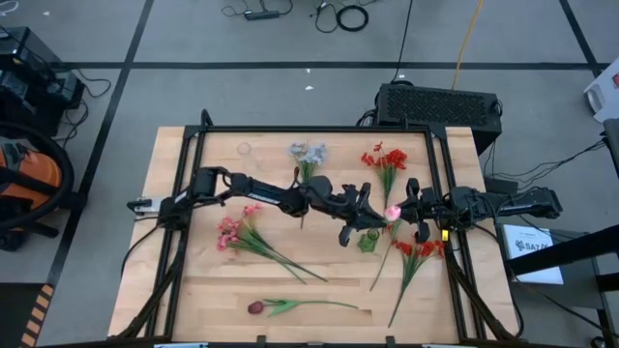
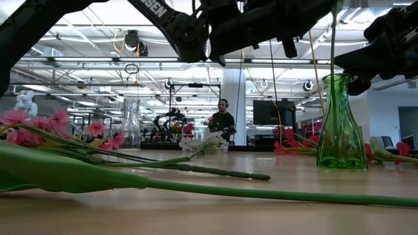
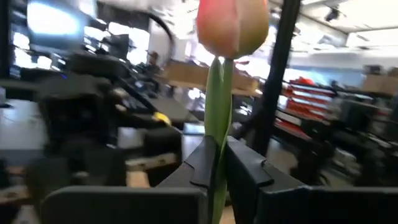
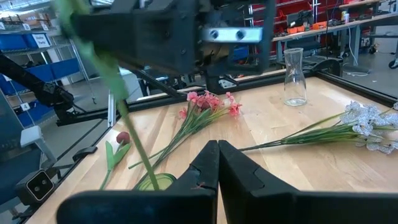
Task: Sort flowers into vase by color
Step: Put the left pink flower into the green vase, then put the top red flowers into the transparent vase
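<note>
Tulip (image 3: 232, 25), pink-orange bloom, green stem, upright

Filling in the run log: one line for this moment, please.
left gripper: shut on pink tulip, stem over green vase | right gripper: shut, empty, beside vase

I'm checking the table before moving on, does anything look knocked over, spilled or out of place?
Nothing stands out. The green vase and the clear vase both stand upright; the loose flowers lie flat on the table. The left gripper grips a pink tulip.
</note>
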